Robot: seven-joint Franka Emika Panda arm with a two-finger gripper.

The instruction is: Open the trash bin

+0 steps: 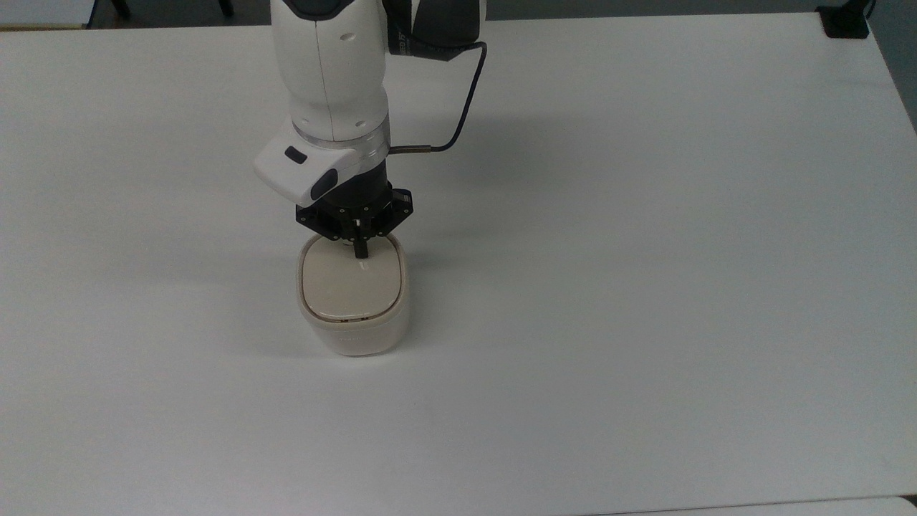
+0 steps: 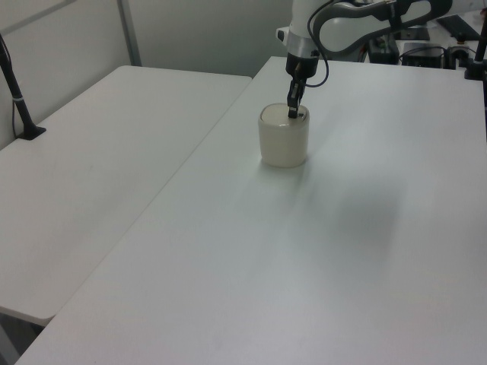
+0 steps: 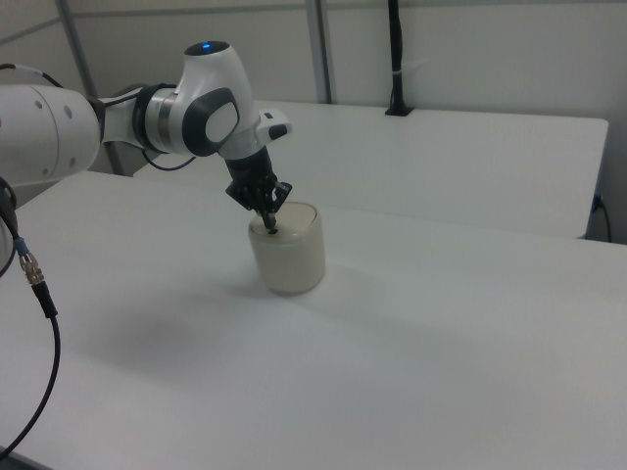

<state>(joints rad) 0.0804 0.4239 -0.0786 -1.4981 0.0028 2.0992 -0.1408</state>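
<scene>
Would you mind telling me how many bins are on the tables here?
1. The bin stands on the table under the gripper, lid shut. The neighbouring table in the left view carries none.

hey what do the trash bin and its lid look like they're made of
The trash bin looks like moulded plastic, cream-white and smooth, with rounded corners and a soft sheen. Its lid is probably plastic too, beige, flat and slightly glossy: a small highlight shows near the gripper.
</scene>
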